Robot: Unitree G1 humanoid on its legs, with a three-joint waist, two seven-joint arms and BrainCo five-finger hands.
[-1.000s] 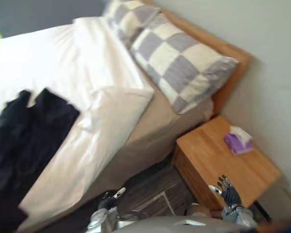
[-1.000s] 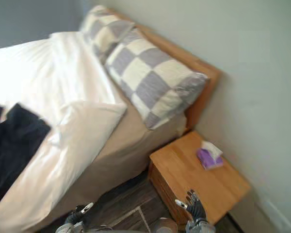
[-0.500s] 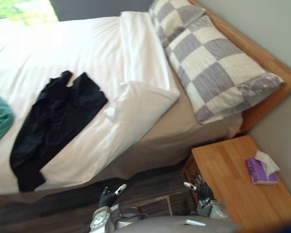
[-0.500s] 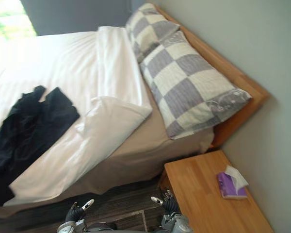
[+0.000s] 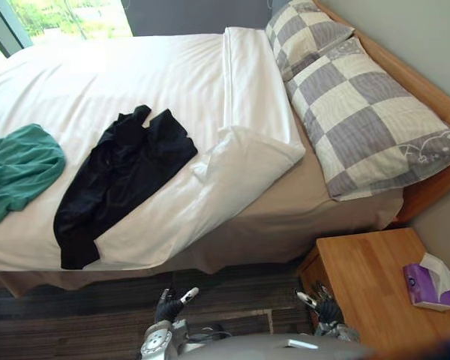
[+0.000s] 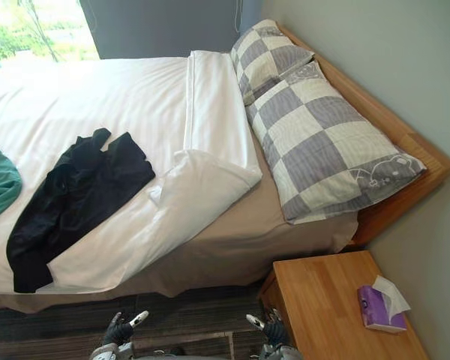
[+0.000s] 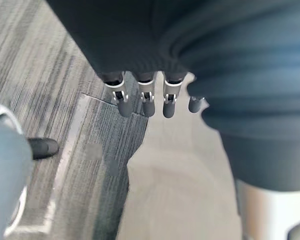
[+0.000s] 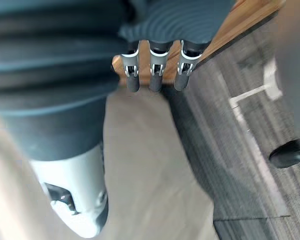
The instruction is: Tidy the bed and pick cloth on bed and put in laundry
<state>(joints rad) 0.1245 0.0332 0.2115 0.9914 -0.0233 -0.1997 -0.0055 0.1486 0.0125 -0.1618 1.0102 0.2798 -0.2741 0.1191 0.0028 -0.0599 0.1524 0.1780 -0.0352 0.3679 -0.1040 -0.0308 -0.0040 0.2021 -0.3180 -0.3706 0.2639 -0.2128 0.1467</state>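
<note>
since the earlier frames the head camera has swung toward the foot of the bed, so the whole scene has shifted; the items on the bed lie as before. the green cloth (image 5: 19,169) now shows more fully, crumpled on the white duvet (image 5: 135,82) at the view's left. the black garment (image 5: 120,180) lies spread on the duvet just beside it, apart from it, one end reaching the near edge of the bed. the duvet's near corner (image 5: 244,154) is folded back, exposing a beige sheet (image 5: 300,202). two checked pillows (image 5: 375,127) rest against the wooden headboard (image 5: 435,97). a wooden nightstand (image 5: 367,277) stands beside the bed and carries a purple tissue box (image 5: 427,285).

the left hand (image 5: 167,306) and the right hand (image 5: 326,307) hang low over the dark striped carpet (image 5: 75,315), well apart from both cloths. each hand's fingers (image 7: 145,102) (image 8: 155,80) are straight and released, holding nothing.
</note>
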